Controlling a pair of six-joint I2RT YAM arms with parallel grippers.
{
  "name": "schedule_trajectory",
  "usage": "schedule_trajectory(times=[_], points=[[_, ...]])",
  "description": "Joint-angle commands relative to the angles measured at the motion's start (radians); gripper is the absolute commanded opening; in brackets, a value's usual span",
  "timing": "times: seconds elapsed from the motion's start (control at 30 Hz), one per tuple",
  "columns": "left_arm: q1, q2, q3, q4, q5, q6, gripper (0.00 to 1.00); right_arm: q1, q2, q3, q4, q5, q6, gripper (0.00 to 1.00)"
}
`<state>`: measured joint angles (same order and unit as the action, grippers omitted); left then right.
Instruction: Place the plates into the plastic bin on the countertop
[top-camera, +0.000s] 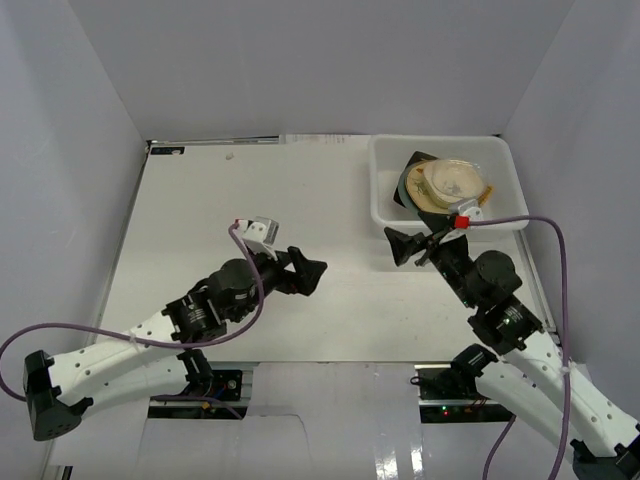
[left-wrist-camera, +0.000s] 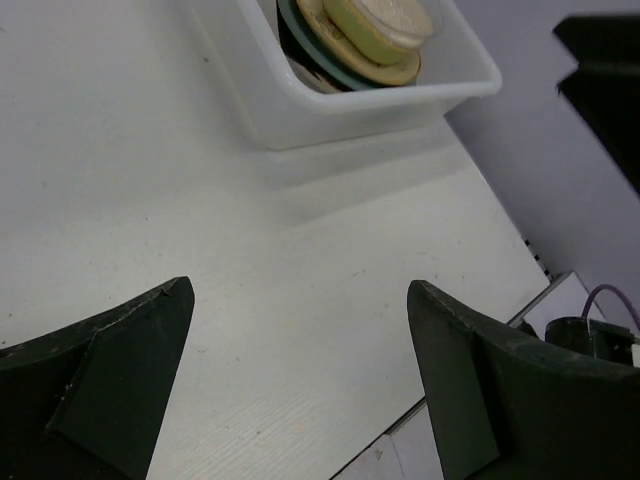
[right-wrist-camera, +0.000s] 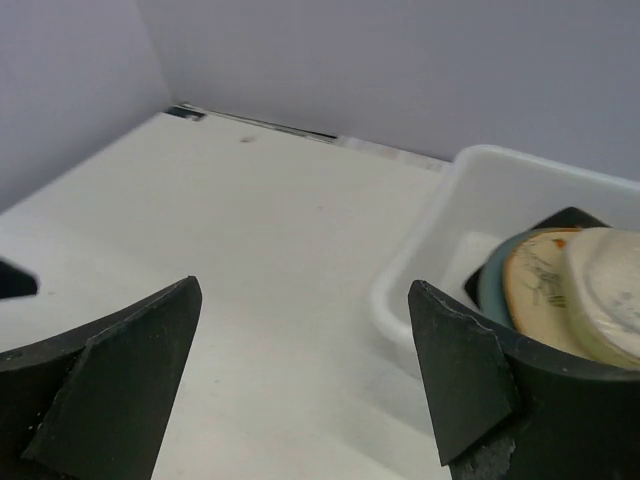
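Observation:
The white plastic bin (top-camera: 385, 190) stands at the back right of the white countertop (top-camera: 250, 210). A stack of plates (top-camera: 447, 185) lies in it: a black-rimmed dish at the bottom, a teal round one, a tan one, a cream one on top. The stack also shows in the left wrist view (left-wrist-camera: 360, 40) and the right wrist view (right-wrist-camera: 560, 290). My left gripper (top-camera: 308, 270) is open and empty over the middle of the countertop. My right gripper (top-camera: 408, 243) is open and empty just in front of the bin's near left corner.
Plain white walls (top-camera: 90, 130) close in the countertop on the left, back and right. The bin's near wall (left-wrist-camera: 340, 115) lies ahead of the left gripper. The countertop's near edge (top-camera: 330, 361) runs just above the arm bases.

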<state>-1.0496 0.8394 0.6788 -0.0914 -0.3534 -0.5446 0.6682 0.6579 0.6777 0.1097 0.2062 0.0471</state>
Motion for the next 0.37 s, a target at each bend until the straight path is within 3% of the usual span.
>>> schedule_trajectory(times=[0.0,0.17,0.33], points=[[-0.004,-0.101,0.031,-0.040,-0.111,0.018,0.98,-0.002,-0.124,-0.133,0.159,-0.244,0.123,0.90],[-0.004,-0.219,-0.008,-0.122,-0.186,-0.026,0.98,-0.002,-0.328,-0.151,-0.143,-0.147,0.137,0.90],[-0.004,-0.243,-0.082,-0.116,-0.205,-0.083,0.98,-0.002,-0.422,-0.207,-0.122,-0.111,0.152,0.90]])
